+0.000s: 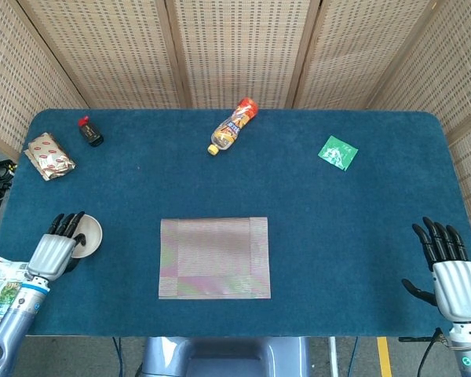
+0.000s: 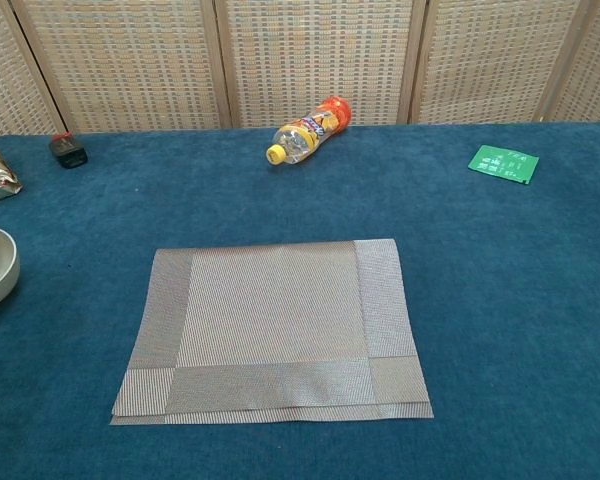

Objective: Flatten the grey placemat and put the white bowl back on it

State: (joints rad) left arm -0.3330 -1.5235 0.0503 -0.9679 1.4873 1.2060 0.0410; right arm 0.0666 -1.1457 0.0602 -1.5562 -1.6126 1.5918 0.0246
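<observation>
The left robot hand (image 1: 53, 250) sits at the near-left of the blue surface (image 1: 353, 212), its dark fingers (image 1: 66, 224) hooked over the rim of the white bowl (image 1: 86, 235) but letting it go; in the chest view only a slice of the bowl shows at the left edge and the hand itself is cut off. The bowl stands upright on the cloth, well apart from the grey placemat (image 1: 213, 258). The right robot hand (image 1: 452, 271) hangs at the near-right corner, fingers straight and spread, gripping nothing.

The placemat lies in the middle of the near half, a woven rectangle with a paler band along its right and near sides. From the chest view its near edge looks doubled, a second layer peeking out beneath; how far the fold runs is hard to make out.

Farther back lie a plastic bottle (image 1: 233, 126) on its side, a green packet (image 1: 337, 151), a small dark bottle (image 1: 90, 131) and a snack wrapper (image 1: 49, 155). A crumpled bag (image 1: 8, 287) overhangs the left edge.
</observation>
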